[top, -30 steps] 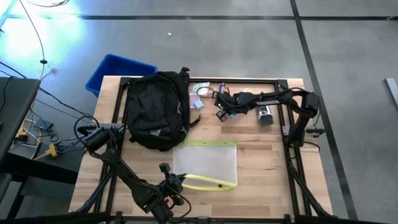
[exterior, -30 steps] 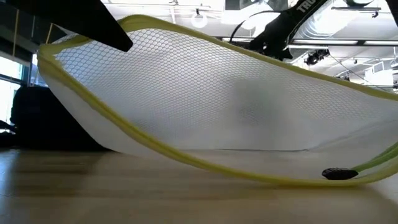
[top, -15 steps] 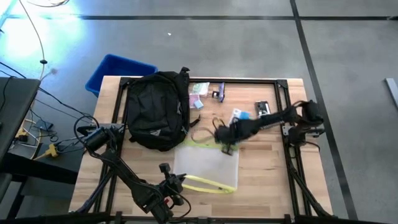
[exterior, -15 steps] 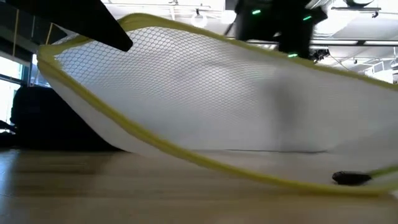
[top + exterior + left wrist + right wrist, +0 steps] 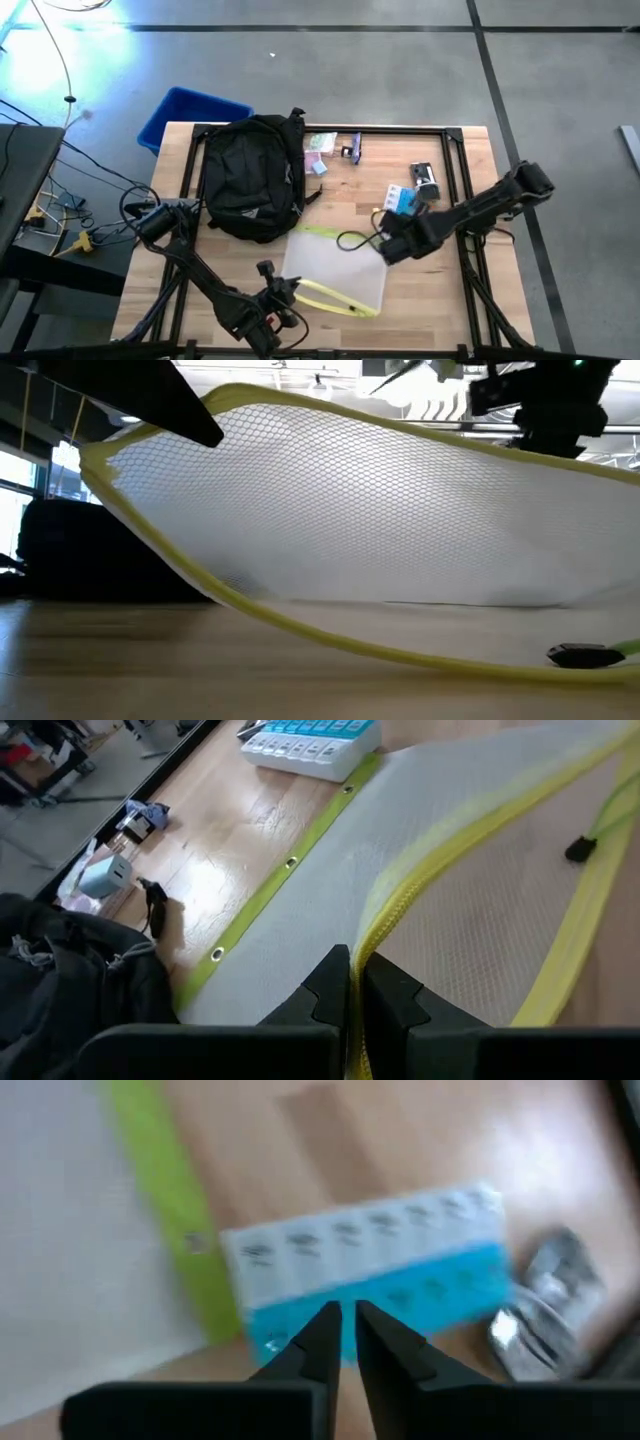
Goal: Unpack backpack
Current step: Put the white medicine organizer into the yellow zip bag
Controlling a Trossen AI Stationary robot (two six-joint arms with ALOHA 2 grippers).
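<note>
A clear mesh pouch [image 5: 335, 268] edged in yellow is laid on the wooden table [image 5: 430, 290], one corner raised. A blue and white pill organiser [image 5: 402, 198] is set just beyond its far right corner. A blue bin [image 5: 185, 112] is seen on the floor behind the table's far left corner. Small items [image 5: 322, 145] are scattered along the far edge.

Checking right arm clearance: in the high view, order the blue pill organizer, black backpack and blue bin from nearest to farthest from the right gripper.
From the right gripper, over the pouch's right edge:
1. Blue pill organizer, just beyond it toward the table's far side.
2. Backpack, across the table at far left.
3. Blue bin, off the table's far-left corner, behind the backpack.
</note>
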